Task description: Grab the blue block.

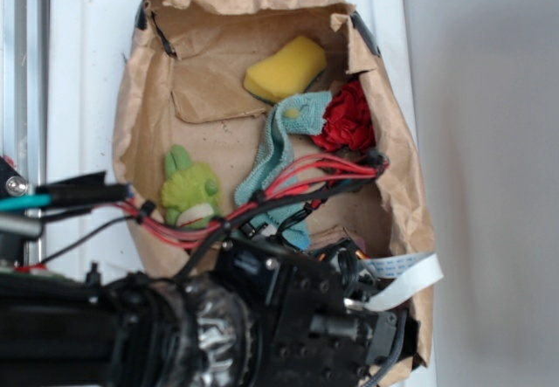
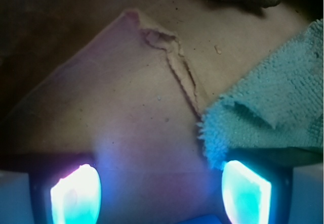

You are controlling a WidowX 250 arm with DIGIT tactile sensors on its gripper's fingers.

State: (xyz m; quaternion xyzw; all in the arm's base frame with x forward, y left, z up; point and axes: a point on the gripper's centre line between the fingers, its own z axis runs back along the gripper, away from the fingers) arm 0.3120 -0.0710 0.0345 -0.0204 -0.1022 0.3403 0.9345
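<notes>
Gripper (image 2: 161,193) fingers apart over blue block (image 2: 202,220); no legible txt.

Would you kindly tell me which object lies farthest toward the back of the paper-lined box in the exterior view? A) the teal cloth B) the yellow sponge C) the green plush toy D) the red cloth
B: the yellow sponge lies nearest the box's back wall, above the teal cloth, the red cloth and the green plush toy.

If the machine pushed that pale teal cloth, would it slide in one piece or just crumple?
Probably crumple. The teal cloth already lies bunched and folded on the brown paper, so it looks floppy. Its fuzzy pile, clear in the wrist view, would likely drag on the paper instead of gliding. It seems light, so a lifted corner would likely dangle.
</notes>
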